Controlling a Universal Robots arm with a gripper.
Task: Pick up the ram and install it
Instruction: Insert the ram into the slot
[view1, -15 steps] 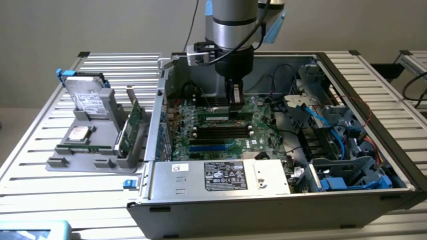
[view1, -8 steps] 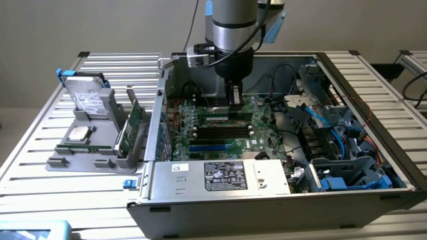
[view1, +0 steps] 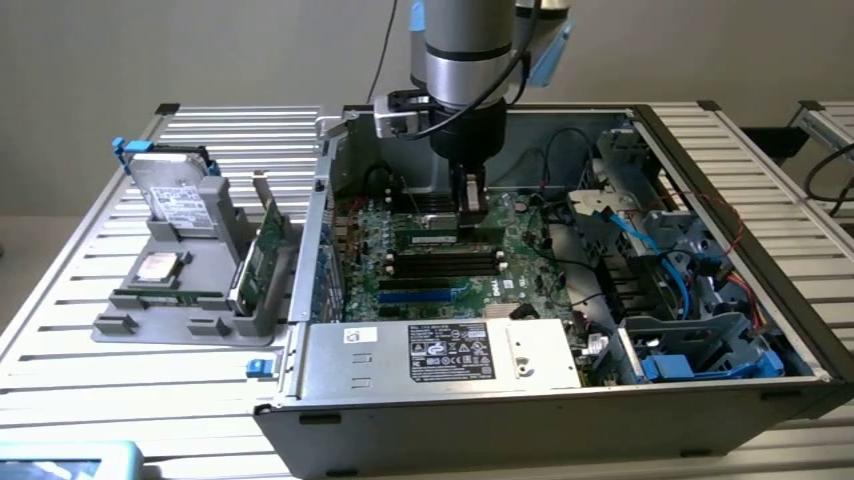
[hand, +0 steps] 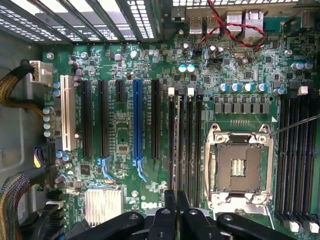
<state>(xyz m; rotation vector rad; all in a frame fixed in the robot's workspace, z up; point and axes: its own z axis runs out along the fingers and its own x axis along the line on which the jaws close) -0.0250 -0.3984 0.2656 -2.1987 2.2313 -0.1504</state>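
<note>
Legible in white on the green motherboard (hand: 125, 65), close to the black two-fingered gripper (hand: 176, 199): "DELL". On the grey metal power-supply box (view1: 534, 355), a black-and-white rating label (view1: 447, 352), print too small to read. Beside it, a small white sticker (view1: 358, 335), likewise unreadable.

Long, narrow dark-green ram (view1: 427, 239) standing on edge along the black memory slots (view1: 441, 262) mid-board, a small white label on its face, wording illegible. In the wrist view, the ram (hand: 178, 145) edge-on as a thin pale strip among black slots with white end latches. Gripper (view1: 471, 215) on the stick, a little off its middle towards the exterior view's right, fingers pressed almost together. Impossible to tell whether pinching the top edge or merely resting on it, or whether the stick is fully seated.

Hidden under the fingers: the near ends of those slots. Cut off by the frame: the arm's upper part.

Just beside the slots, an empty silver-framed processor socket (hand: 240, 167); past it, further black memory slots (hand: 295, 155). On the other side, a blue expansion slot (hand: 137, 122), a white one (hand: 65, 112) and a finned silver heatsink (hand: 103, 205). Near the rear ports, red-and-black twisted wires (hand: 235, 30).

Outside the open grey computer case (view1: 534, 425), on the slatted aluminium table (view1: 134, 400), a grey plastic rack (view1: 200, 320) with an upright silver hard drive (view1: 176, 195) and a taller green expansion card (view1: 271, 245).
</note>
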